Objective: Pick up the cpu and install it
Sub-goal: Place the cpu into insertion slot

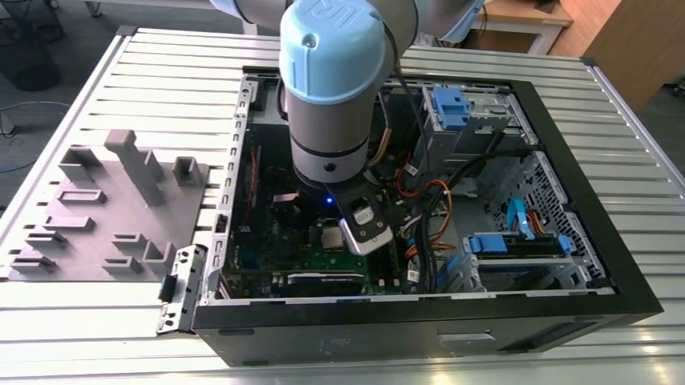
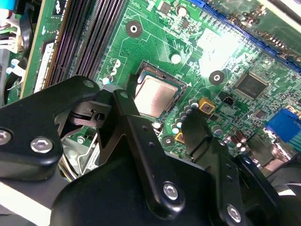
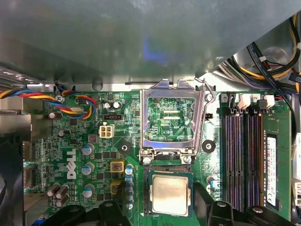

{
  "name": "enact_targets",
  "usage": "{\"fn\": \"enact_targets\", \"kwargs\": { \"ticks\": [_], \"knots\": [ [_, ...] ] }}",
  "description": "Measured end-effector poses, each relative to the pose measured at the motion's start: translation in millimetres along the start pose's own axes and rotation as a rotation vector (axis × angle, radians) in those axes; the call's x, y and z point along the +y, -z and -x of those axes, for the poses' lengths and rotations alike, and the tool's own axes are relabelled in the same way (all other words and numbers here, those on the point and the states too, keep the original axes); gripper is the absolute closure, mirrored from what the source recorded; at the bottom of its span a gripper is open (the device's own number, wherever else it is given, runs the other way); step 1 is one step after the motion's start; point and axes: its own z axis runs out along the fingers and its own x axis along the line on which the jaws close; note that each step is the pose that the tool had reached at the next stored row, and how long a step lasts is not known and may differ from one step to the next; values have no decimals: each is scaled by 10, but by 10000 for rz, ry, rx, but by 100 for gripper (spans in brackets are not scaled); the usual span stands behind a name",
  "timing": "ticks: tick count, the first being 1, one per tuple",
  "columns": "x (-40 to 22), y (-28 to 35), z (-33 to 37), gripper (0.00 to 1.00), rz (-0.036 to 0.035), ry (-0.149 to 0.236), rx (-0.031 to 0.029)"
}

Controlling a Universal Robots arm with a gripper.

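On the green motherboard [image 3: 127, 136] the cpu [image 3: 170, 195] lies flat, metal top upward.

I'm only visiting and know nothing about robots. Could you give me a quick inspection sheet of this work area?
Surface: slatted metal table, carrying the open computer case.
Job's things: cpu lying flat on the motherboard, next to the swung-open socket frame.
Clutter: grey moulded tray at the exterior view's left of the case.
Grippers: gripper above the cpu, jaws apart, holding nothing.
Cables: coloured wires inside the case.
Surroundings: wooden furniture beyond the table.
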Motion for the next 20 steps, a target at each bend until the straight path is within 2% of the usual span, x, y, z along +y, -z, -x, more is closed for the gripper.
{"fn": "enact_targets", "kwargs": {
  "ticks": [5, 9, 11, 13, 16, 18, 20],
  "knots": [
    [-4, -61, -13, 36, 18, -1, -24],
    [-1, -63, -12, 36, 23, -1, -31],
    [-5, -57, -14, 36, 14, -1, -26],
    [-1, -52, -12, 36, 48, -2, -45],
    [4, -8, -8, 36, 76, -4, -58],
    [0, 38, -8, 36, 49, -3, -44],
    [2, 46, -7, 36, 54, -3, -46]
  ]
}}
